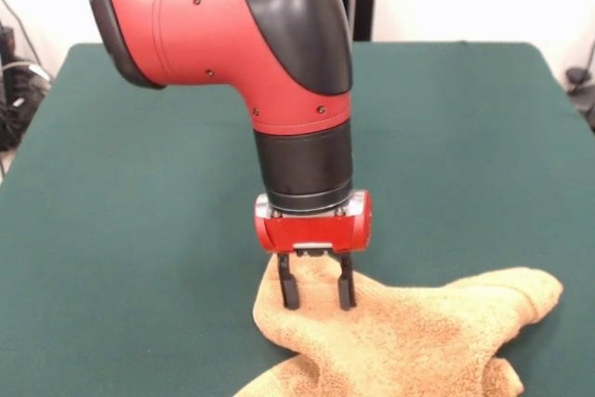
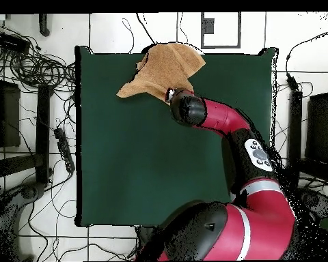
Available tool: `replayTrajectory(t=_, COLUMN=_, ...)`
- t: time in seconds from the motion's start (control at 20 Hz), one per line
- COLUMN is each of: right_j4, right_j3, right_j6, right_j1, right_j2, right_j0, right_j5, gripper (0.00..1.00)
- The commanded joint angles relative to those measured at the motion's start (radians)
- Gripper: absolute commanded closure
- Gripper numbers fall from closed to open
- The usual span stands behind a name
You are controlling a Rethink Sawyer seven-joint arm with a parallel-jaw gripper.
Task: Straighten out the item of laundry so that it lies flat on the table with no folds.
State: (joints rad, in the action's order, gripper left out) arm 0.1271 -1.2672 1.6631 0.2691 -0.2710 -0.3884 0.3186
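The fingers hang straight down from the red wrist, spread apart with nothing caught between them, their black tips down in the towel, close to the table. Around them the towel sits in a rumpled mound, with one lobe running off toward the camera-side edge and another bunched out sideways, so nothing of it lies flat yet. From above, the towel is crowded against the edge of the table farthest from the robot's base, part of it seeming to reach the rim, and open green cloth stretches away behind the fingers.

To do this well, I'd say the fingers should pinch only the top fold, not the whole heap, then draw it slowly back over the open green so the cloth peels out; a fast pull would likely drag the bundle whole
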Motion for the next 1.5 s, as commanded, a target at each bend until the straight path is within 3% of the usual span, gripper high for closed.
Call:
replayTrajectory(t=0.05, right_j4=0.036, right_j3=-0.117, right_j6=0.102, right_j1=-0.001, right_j2=-0.052, right_j0=0.048, right_j5=-0.049, gripper=0.0)
replayTrajectory(t=0.45, right_j4=0.069, right_j3=-0.141, right_j6=0.154, right_j1=-0.031, right_j2=-0.003, right_j0=0.083, right_j5=-0.234, gripper=0.0)
replayTrajectory(t=1.15, right_j4=0.062, right_j3=-0.135, right_j6=0.108, right_j1=-0.059, right_j2=-0.069, right_j0=0.04, right_j5=-0.212, gripper=0.0)
replayTrajectory(t=1.2, right_j4=0.06, right_j3=-0.133, right_j6=0.11, right_j1=-0.058, right_j2=-0.063, right_j0=0.045, right_j5=-0.209, gripper=1.0)
replayTrajectory(t=1.5, right_j4=0.06, right_j3=-0.123, right_j6=0.086, right_j1=-0.062, right_j2=-0.075, right_j0=0.038, right_j5=-0.174, gripper=1.0)
